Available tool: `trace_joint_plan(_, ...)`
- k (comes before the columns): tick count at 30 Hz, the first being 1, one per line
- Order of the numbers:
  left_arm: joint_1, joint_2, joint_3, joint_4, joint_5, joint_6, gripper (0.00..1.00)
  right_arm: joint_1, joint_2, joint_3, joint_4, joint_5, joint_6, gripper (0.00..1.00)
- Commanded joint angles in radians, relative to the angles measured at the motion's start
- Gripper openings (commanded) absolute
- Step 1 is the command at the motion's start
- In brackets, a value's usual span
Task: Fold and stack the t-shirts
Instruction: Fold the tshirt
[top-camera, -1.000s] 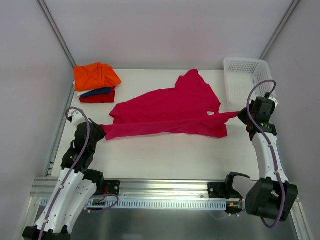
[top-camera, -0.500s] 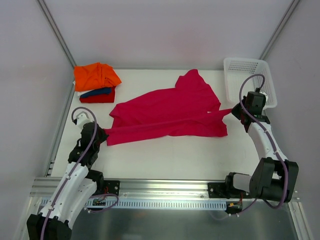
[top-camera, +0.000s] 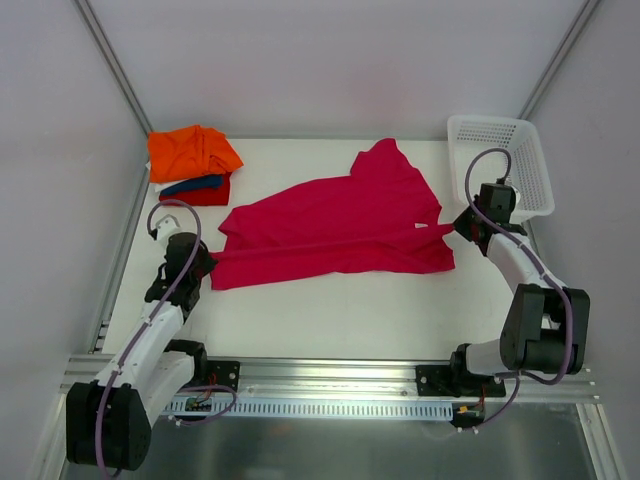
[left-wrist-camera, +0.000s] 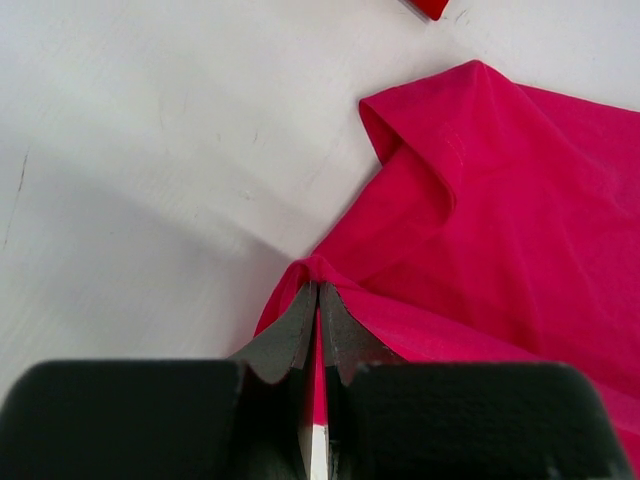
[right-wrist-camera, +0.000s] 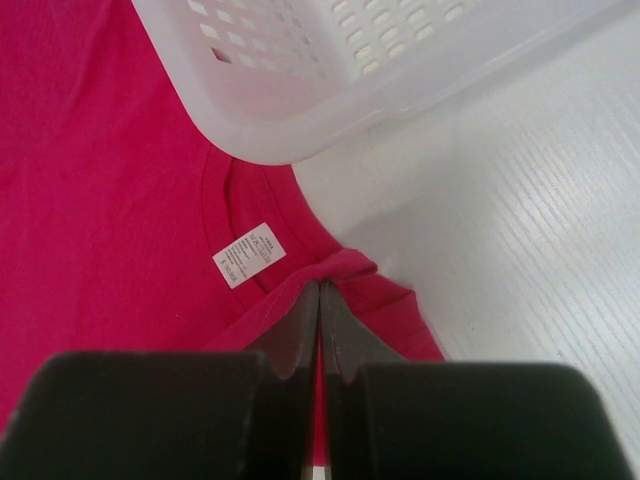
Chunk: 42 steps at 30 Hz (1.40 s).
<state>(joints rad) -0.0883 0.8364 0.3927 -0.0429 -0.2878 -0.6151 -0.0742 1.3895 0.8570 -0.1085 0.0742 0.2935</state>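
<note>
A large magenta-pink t-shirt lies spread across the middle of the white table, one sleeve pointing toward the back. My left gripper is shut on its left edge, and pink cloth bunches at the fingertips. At the shirt's right end my right gripper is shut on the cloth near the collar, where a white label shows. The stretch between the two grippers forms a taut fold line. Folded orange, dark blue and red t-shirts are stacked at the back left.
A white plastic mesh basket stands at the back right, its corner close above my right gripper. Metal frame posts rise along both sides. A rail with the arm bases runs along the near edge.
Both grippers have lowered the stretch of shirt between them toward the table. The near flap is still in front of the fold line.
</note>
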Motion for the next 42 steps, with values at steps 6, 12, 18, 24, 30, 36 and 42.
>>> trace_joint_plan(6, 0.03, 0.079, -0.011, 0.141, 0.016, 0.035, 0.0, 0.033, 0.092, 0.097, 0.058, 0.045, -0.017, 0.0)
trace_joint_plan(12, 0.039, 0.154, 0.011, 0.182, 0.03, 0.046, 0.0, 0.044, 0.151, 0.119, 0.063, 0.049, -0.019, 0.0)
trace_joint_plan(18, 0.045, 0.224, 0.049, 0.204, 0.038, 0.054, 0.0, 0.056, 0.216, 0.163, 0.058, 0.053, -0.025, 0.0)
trace_joint_plan(24, 0.048, 0.274, 0.092, 0.219, 0.042, 0.064, 0.06, 0.063, 0.275, 0.215, 0.043, 0.056, -0.034, 0.0)
trace_joint_plan(30, 0.05, 0.322, 0.155, 0.219, 0.033, 0.094, 0.87, 0.073, 0.296, 0.257, 0.009, 0.059, -0.057, 0.35)
trace_joint_plan(36, 0.05, 0.287, 0.17, 0.207, 0.056, 0.087, 0.99, 0.109, 0.224, 0.257, -0.014, 0.084, -0.085, 0.51)
trace_joint_plan(42, 0.05, 0.338, 0.215, 0.215, 0.09, 0.089, 0.93, 0.152, 0.221, 0.303, -0.034, 0.062, -0.09, 0.46)
